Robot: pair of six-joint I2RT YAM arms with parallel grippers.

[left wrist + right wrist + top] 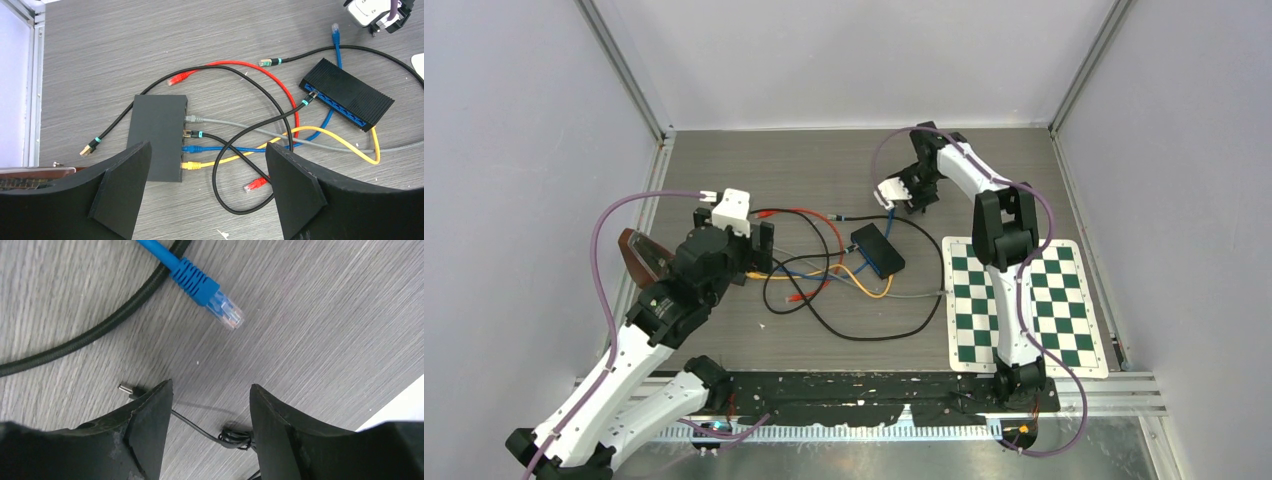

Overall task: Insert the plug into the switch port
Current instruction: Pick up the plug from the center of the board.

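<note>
With the right gripper [210, 390] spread and empty over the worktop [325, 315], the blue plug [207, 290] lies loose just beyond it, so closing here could nip the thin black wire [192, 425] instead.

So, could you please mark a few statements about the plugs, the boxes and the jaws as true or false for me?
1. The blue plug ahead of the right jaws lies loose on the table. True.
2. The right jaws are shut on that plug. False: they stand open and hold nothing.
3. Four cables are plugged into the dark grey box. True.
4. Both ends of the red cable sit in ports. False: one red plug and the other lie loose on the table.
5. The left jaws grip a cable. False: they are open and empty.
</note>
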